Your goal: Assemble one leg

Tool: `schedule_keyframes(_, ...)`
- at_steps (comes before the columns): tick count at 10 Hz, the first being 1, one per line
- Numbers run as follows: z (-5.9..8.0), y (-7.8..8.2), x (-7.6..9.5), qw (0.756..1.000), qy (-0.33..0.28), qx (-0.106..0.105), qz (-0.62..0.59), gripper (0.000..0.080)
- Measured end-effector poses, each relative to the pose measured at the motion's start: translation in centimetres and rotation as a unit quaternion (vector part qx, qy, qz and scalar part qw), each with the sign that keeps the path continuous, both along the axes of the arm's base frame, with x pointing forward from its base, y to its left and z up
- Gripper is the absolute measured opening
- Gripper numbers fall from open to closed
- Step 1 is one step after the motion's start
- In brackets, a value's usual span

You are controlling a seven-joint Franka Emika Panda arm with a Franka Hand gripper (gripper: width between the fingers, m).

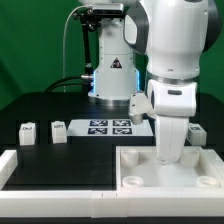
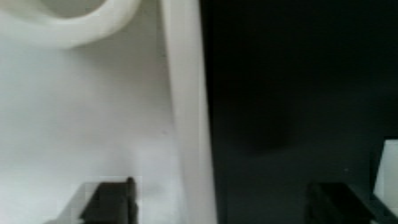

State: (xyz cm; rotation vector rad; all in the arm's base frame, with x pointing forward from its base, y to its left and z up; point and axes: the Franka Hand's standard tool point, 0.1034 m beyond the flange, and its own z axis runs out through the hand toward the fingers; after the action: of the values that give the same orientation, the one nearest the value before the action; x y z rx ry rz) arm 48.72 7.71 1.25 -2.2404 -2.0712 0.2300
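White legs [image 1: 28,133]: three counted in the exterior view, each a stubby block standing loose on the counter, none of them gripped.
Left pair: the first leg and a second leg [image 1: 58,130] stand near each other but apart at the exterior view's left, dark tags on their faces.
Third leg [image 1: 197,133]: one, at the exterior view's right, partly behind the arm. Its tag is too small to make out.
Jaws: part open, pinching nothing, well apart from all three legs.
Fingers [image 2: 107,203]: two dark ones in the wrist view. One is over the panel, the other over bare counter, with the panel's straight edge running between them.
Panel [image 1: 190,170]: one large flat white square under the jaws. Four round corner holes show in the exterior view, and one hole [image 2: 80,20] shows in the wrist view.
Arm [image 1: 175,60]: one, white, reaching straight down over the panel.
Marker board [image 1: 110,126]: one, flat on the counter between the left pair and the arm, carrying several tags.
Rail [image 1: 60,170]: one low white rail along the front of the counter.
Counter [image 1: 40,105]: one, black.
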Motion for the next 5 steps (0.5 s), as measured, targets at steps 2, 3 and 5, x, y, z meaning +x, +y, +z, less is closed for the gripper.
schedule_keyframes(2,0.1,0.5,0.0,1.0,-0.001,-0.001,-0.002,0.0591)
schedule_keyframes(3,0.2,0.4,0.1,1.0,-0.002,-0.001,-0.002,0.0639)
schedule_keyframes(5,1.3,0.2,0.1,1.0,-0.009,-0.002,-0.004,0.0648)
